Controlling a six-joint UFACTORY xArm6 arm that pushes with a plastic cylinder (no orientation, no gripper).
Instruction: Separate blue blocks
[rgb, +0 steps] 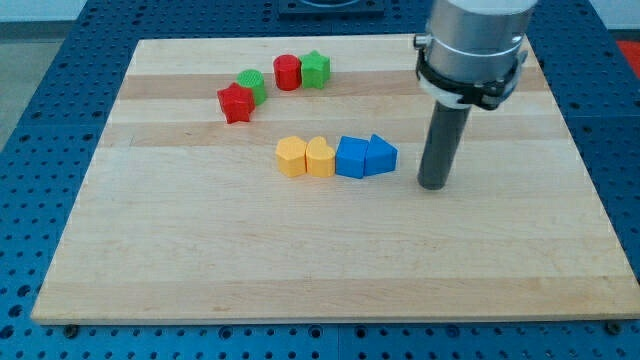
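Observation:
Two blue blocks sit side by side and touching near the board's middle: a blue block (352, 157) on the left and a blue block (380, 155) with a pointed top on the right. They end a row with two yellow blocks. My tip (432, 186) rests on the board to the right of the blue pair, about a block's width from the right blue block, not touching it.
A yellow hexagon-like block (291, 157) touches a yellow heart-like block (320, 157), which touches the left blue block. At the view's top left lie a red star block (236, 103), a green block (252, 85), a red cylinder (287, 72) and a green star block (315, 69). The wooden board (200, 250) lies on a blue perforated table.

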